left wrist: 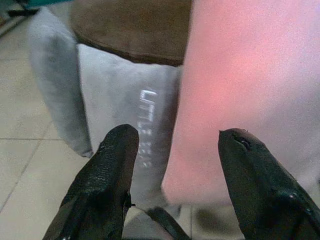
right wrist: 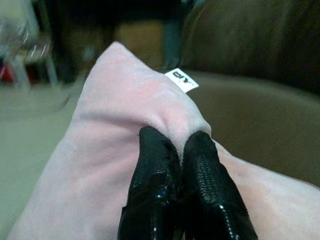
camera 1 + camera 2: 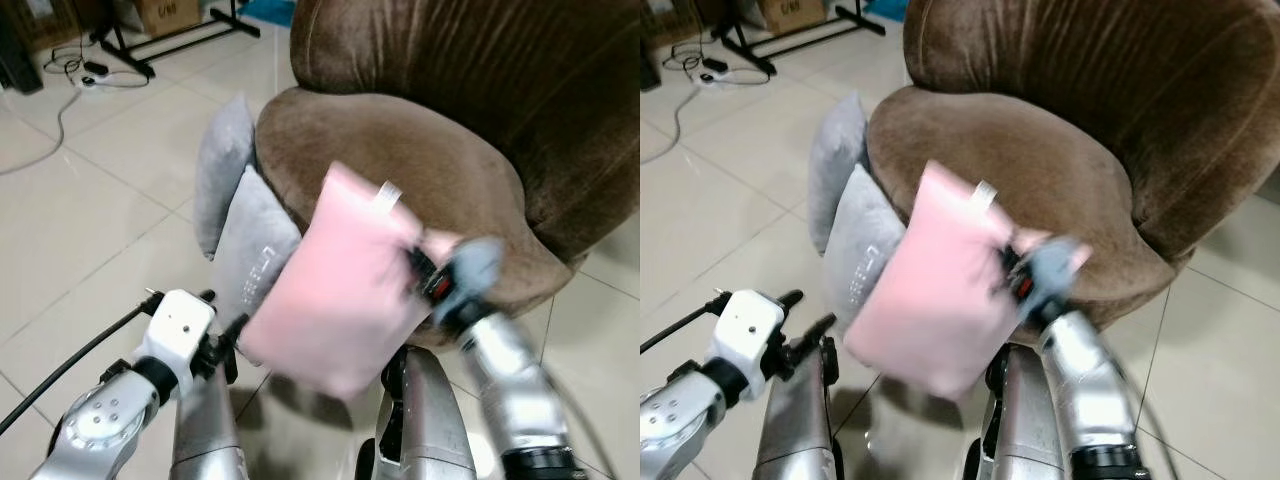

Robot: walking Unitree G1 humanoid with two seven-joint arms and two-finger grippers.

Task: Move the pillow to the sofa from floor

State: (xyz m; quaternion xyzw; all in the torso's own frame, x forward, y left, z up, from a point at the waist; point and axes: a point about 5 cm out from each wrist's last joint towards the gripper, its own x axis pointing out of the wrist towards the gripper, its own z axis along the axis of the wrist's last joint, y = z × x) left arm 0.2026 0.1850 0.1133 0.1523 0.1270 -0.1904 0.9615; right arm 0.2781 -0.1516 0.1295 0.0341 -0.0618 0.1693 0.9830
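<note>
**Pink pillow held up at the sofa's front edge**

Pale floor tiles run up to a brown sofa, which serves as the landmark. Two grey cushions stand on the floor, leaning against the sofa's left front edge; the nearer one carries pale lettering.

Right gripper: its two black fingers are pressed tight together, pinching a fold at the edge of the pink pillow. A white tag sticks out of the pillow's seam just beyond the fingertips. The pillow hangs from that pinch, off the floor, in front of the sofa's seat edge and partly overlapping it in the head views; its lower part hangs over the tiles in front of the sofa. The right arm is blurred.

Left gripper: fingers spread wide apart, holding nothing. It sits low, in front of the sofa's left side, pointing at the lettered cushion and the pillow's lower left edge. The pillow's edge lies just past the gap between the fingers; whether a fingertip touches it cannot be told
</note>
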